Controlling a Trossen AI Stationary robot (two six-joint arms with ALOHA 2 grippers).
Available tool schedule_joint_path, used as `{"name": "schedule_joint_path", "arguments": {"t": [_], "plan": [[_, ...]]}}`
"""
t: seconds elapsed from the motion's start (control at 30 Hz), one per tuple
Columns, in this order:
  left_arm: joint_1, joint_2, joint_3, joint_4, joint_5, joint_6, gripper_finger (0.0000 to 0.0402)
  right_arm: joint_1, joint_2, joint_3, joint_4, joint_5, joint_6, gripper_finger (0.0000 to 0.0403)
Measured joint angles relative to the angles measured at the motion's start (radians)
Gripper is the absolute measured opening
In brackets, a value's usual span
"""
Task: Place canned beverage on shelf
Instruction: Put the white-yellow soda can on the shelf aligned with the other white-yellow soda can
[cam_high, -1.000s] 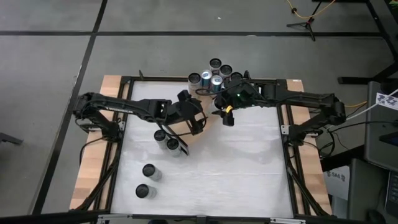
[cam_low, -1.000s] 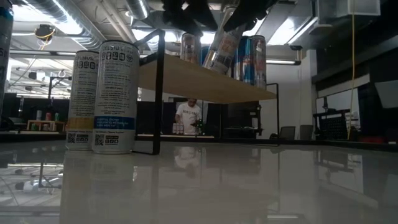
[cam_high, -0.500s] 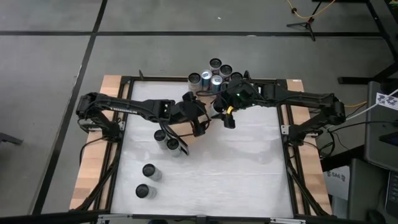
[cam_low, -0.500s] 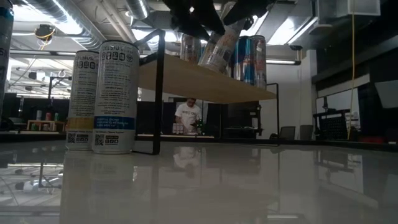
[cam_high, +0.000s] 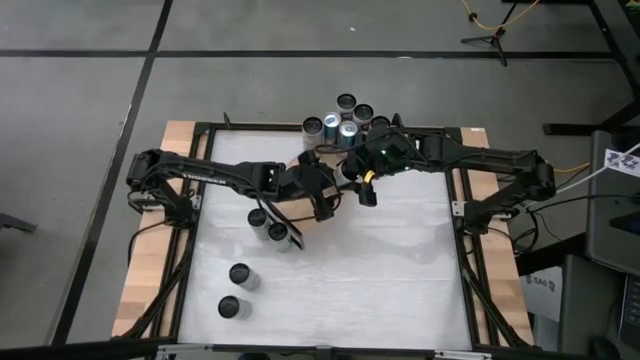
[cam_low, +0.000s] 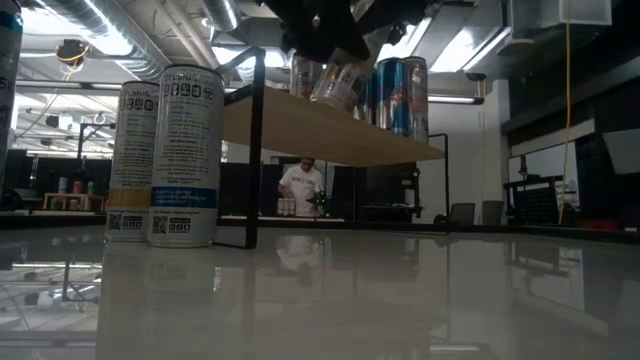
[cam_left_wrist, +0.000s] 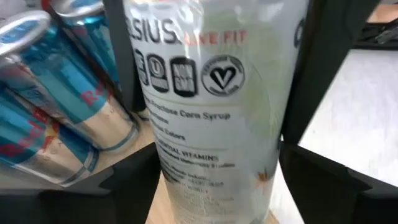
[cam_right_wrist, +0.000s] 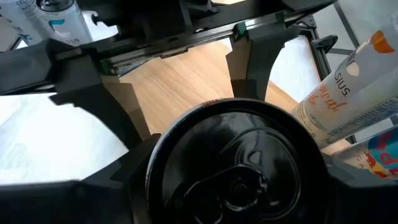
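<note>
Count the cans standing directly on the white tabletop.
4 cans: two beside the shelf's front edge, two toward the front-left corner. The left arm may hide others.

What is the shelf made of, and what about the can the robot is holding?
The shelf looks like light wood: pale brown with grain lines, and a dull finish. Its frame looks like thin black metal. The can looks like shiny metal, probably aluminium, with a printed white label; its top is dark and glossy with a pull tab.

Shelf (cam_high: 318, 222) mostly under arms, held can (cam_left_wrist: 211, 112) cropped
</note>
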Motion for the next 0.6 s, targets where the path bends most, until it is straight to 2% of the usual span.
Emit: {"name": "schedule_joint_path", "arguments": {"t": [0.3,0.6], "plan": [[0.000,-0.001,0.000,0.001,-0.001,-0.001,0.0232,0.000,0.000,0.000,-0.006,0.000,-0.003,0.0264],[0.000,-0.001,0.000,0.001,-0.001,-0.001,0.0230,0.000,0.000,0.000,-0.006,0.000,-0.003,0.0264]]}}
